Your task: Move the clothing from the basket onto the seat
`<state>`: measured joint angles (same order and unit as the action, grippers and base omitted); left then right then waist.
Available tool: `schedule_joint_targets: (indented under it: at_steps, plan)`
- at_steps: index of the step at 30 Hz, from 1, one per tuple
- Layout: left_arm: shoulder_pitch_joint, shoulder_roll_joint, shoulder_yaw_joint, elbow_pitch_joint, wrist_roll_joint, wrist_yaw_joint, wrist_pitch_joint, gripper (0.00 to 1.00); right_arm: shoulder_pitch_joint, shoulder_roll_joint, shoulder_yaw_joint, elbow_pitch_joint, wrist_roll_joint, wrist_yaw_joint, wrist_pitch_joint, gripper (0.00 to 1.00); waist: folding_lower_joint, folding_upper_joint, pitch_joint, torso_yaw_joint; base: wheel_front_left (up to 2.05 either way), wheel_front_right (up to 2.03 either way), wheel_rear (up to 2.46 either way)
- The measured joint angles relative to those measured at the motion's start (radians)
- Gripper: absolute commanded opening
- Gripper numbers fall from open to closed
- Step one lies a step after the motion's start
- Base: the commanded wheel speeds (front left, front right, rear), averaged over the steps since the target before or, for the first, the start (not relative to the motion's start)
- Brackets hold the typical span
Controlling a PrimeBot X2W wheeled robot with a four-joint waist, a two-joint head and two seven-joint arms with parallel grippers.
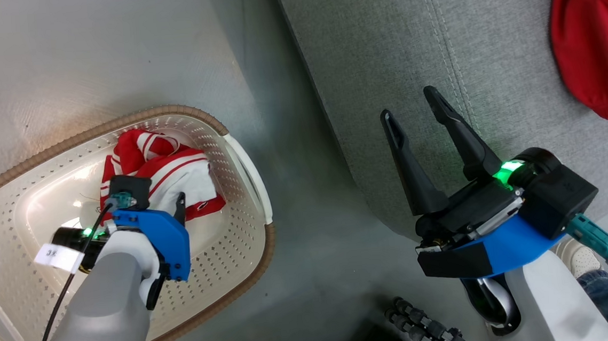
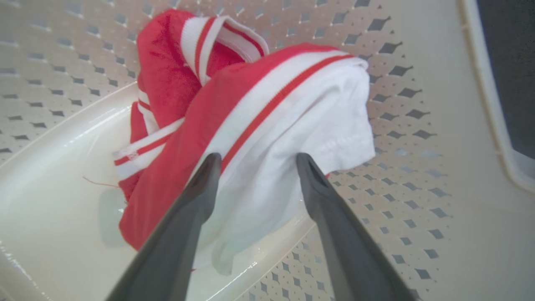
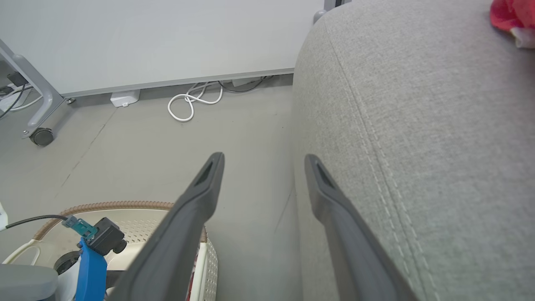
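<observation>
Down with the left hand (image 2: 257,161) inside the cream perforated plastic basket with a brown woven rim (image 1: 171,109), spread wide, pinching nothing, tips at the white fold of a crumpled red-and-white striped fabric garment (image 2: 271,125); cannot tell whether touching. Bunched against the basket's end nearest the seat. Hovering with the right hand (image 1: 408,104), spread and empty, over the front edge of the light-grey upholstered seat cushion (image 1: 381,52). About halfway, by the look of it: another red fabric garment (image 1: 599,37) already on the seat, well in from that edge; left to grasp, lift and carry across, the one in the basket.
</observation>
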<state>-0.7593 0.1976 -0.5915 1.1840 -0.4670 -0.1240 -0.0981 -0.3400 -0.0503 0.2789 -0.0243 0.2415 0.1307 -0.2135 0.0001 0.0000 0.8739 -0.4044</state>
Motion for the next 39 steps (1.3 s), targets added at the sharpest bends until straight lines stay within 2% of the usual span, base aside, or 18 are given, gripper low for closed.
schedule_joint_targets:
  at_steps: [11,13,14,22,39]
  plan:
    - [-0.027,-0.047,-0.036,0.063,-0.021,-0.002,0.097,1.0,0.015,0.0,-0.026,-0.036,-0.007,0.0,0.016,1.0,-0.0001,0.0,0.024,0.026,0.0,0.0,0.0]
    - [-0.031,-0.049,-0.046,0.067,-0.019,-0.002,0.097,0.25,0.016,0.0,-0.03,-0.041,-0.01,0.0,0.02,1.0,-0.0001,0.0,0.026,0.031,0.0,0.0,0.0]
    - [-0.035,-0.049,-0.052,0.068,-0.015,-0.002,0.095,0.0,0.016,0.0,-0.033,-0.046,-0.011,0.0,0.021,1.0,-0.0001,0.0,0.027,0.033,0.0,0.0,0.0]
    - [-0.046,-0.058,-0.074,0.069,-0.045,-0.002,0.098,0.0,0.015,0.0,-0.033,-0.057,-0.014,0.0,0.033,1.0,-0.0001,0.0,0.026,0.038,0.0,0.0,0.0]
    - [-0.046,-0.032,-0.107,0.048,-0.121,-0.005,0.071,0.0,-0.025,0.0,0.002,-0.021,-0.008,0.0,0.023,1.0,-0.0001,0.0,-0.004,0.031,0.0,0.0,0.0]
